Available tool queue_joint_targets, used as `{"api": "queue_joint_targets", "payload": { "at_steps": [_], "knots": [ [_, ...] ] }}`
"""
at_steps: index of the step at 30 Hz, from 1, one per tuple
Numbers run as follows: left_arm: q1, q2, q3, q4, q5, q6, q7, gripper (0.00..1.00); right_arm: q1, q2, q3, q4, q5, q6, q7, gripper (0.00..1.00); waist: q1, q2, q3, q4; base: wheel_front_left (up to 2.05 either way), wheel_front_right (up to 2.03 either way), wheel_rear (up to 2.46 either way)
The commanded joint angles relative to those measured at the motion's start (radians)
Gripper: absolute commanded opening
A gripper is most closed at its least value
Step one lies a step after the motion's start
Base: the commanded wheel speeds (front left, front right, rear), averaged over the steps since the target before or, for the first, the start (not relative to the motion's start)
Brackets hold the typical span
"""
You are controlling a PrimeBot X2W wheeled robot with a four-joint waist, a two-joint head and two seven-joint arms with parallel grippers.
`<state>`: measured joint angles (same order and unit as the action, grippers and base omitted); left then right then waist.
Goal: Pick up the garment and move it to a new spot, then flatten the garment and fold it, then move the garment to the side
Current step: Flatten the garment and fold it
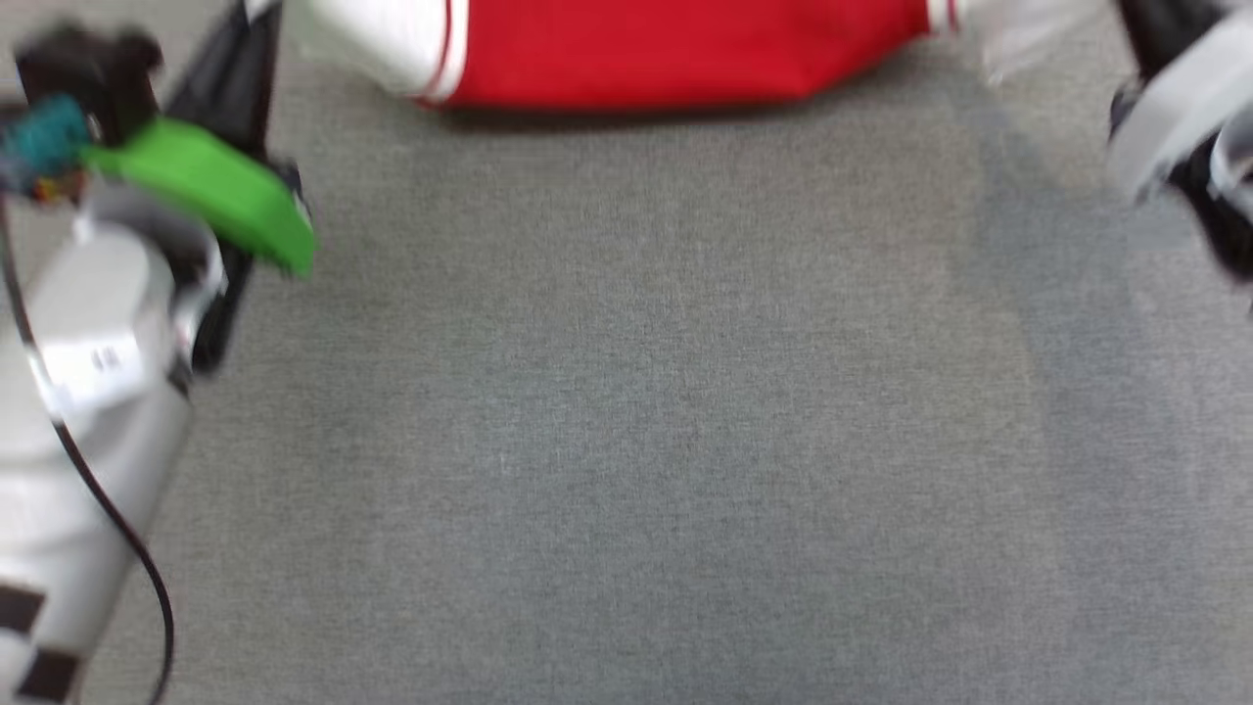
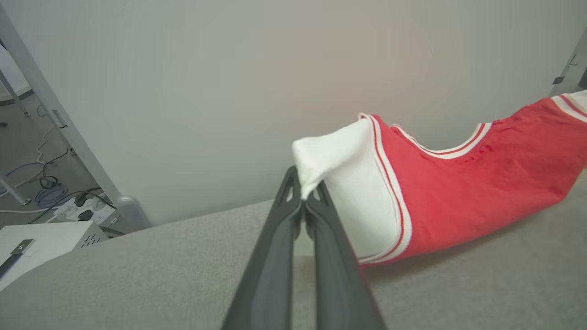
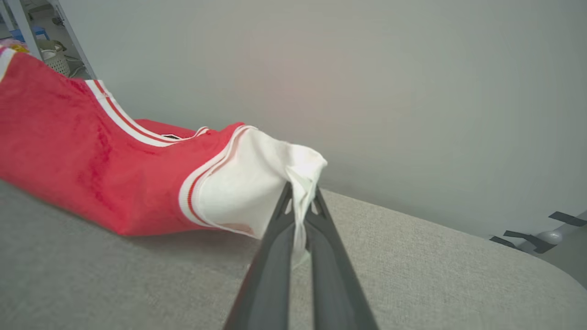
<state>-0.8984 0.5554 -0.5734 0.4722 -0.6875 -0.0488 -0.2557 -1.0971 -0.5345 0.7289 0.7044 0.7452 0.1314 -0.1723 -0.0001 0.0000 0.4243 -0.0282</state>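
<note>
Garment stretching sideways between the arms, lower edge resting on the tabletop's far side; left jaws and right jaws each pinching shut on one white end of it, equally near.

garment across table's far side, wall behind

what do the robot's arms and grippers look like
The left forearm is a pale casing with black blocks near its base, a thin black cable along it, and a bright green cover and teal part by the wrist. The right arm is pale with dark parts, blurred. The left gripper and right gripper each have two long dark tapering fingers.
</note>
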Motion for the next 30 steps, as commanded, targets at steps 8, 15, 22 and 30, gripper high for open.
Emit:
{"api": "queue_joint_targets", "payload": {
  "at_steps": [8,15,22,30],
  "knots": [
    [0.409,0.017,0.030,-0.138,-0.058,0.064,-0.006,0.00,0.339,-0.059,0.049,-0.088,0.082,-0.001,-0.007,0.00,0.0001,0.0000,-0.199,0.010,0.00,0.00,0.00],
    [0.657,0.017,0.051,-0.181,-0.108,0.121,-0.006,0.00,0.589,-0.089,0.028,-0.130,0.119,-0.001,-0.016,0.00,0.0001,0.0000,-0.271,0.014,0.00,0.00,0.00],
    [0.830,0.015,0.092,-0.205,-0.134,0.164,-0.006,0.00,0.789,-0.101,-0.053,-0.155,0.126,-0.001,-0.018,0.00,0.0001,0.0000,-0.321,0.015,0.00,0.00,0.00],
    [0.972,-0.010,0.113,-0.213,-0.138,0.185,-0.006,0.00,1.029,-0.108,-0.189,-0.220,0.111,-0.001,0.002,0.00,0.0001,0.0000,-0.349,0.023,0.00,0.00,0.00]
  ]
}}
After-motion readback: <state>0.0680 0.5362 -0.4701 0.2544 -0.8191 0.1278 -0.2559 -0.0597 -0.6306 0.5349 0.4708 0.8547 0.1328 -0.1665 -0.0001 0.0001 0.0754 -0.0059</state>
